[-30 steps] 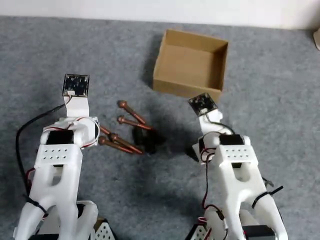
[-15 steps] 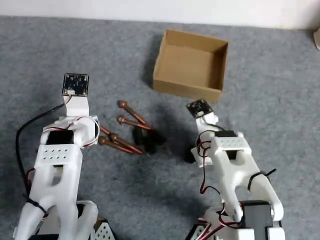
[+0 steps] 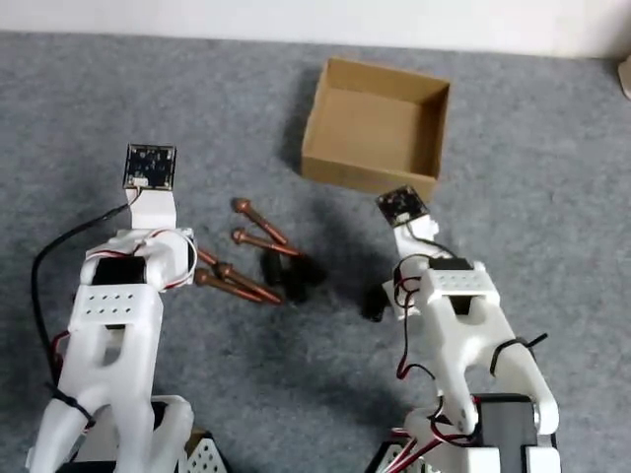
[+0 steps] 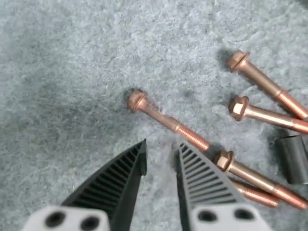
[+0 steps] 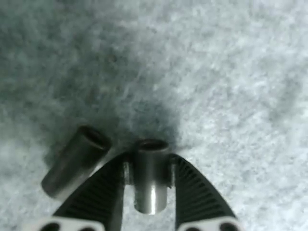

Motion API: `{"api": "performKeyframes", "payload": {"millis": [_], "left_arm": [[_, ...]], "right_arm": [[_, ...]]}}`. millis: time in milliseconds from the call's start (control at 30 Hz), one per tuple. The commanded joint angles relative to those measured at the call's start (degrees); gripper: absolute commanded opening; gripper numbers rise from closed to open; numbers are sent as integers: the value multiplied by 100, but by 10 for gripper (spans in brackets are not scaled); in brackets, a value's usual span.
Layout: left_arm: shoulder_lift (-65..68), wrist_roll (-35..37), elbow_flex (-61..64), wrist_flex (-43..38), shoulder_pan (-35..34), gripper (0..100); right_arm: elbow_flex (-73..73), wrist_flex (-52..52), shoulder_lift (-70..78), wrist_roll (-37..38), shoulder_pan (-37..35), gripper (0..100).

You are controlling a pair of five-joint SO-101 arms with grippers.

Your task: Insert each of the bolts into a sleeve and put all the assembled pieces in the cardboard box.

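Bolts (image 3: 262, 224), copper-coloured, lie loose in a small cluster on the grey table (image 3: 552, 217), between the two arms and nearer the left one. Just beside them, on the side toward the right arm, a few dark sleeves (image 3: 284, 278) lie on the table. The cardboard box (image 3: 367, 175) stands open farther back, well apart from the bolts, with the right arm's wrist just in front of its near wall.

The left hand (image 4: 161, 148) is open with its two ribbed fingers a little apart, and nothing is between them. Its tips hang over the table just short of the nearest bolt (image 4: 168, 120), which lies slantwise across in front of them. Other bolts lie beyond it, some touching each other.

The right hand (image 5: 150, 161) is low over the table and closed on a sleeve (image 5: 150, 180), clamped on both sides, its open end pointing away from the wrist. A second sleeve (image 5: 74, 162) lies tilted just beside it on the table.
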Motion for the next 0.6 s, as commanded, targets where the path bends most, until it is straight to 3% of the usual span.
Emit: {"api": "performKeyframes", "payload": {"millis": [0, 133, 267, 433, 567], "left_arm": [[66, 9, -145, -273, 259, 108], [1191, 26, -1218, -387, 418, 108], [2941, 62, -2993, 536, 743, 107], [4382, 1301, -4848, 1811, 1015, 109], [4901, 2066, -5789, 2382, 1270, 109]], "right_arm": [[4, -163, 57, 26, 40, 5], [4, -163, 57, 26, 84, 5], [4, -180, 84, 26, 84, 5], [4, -189, 92, 26, 84, 5], [4, -189, 92, 26, 84, 5]]}}
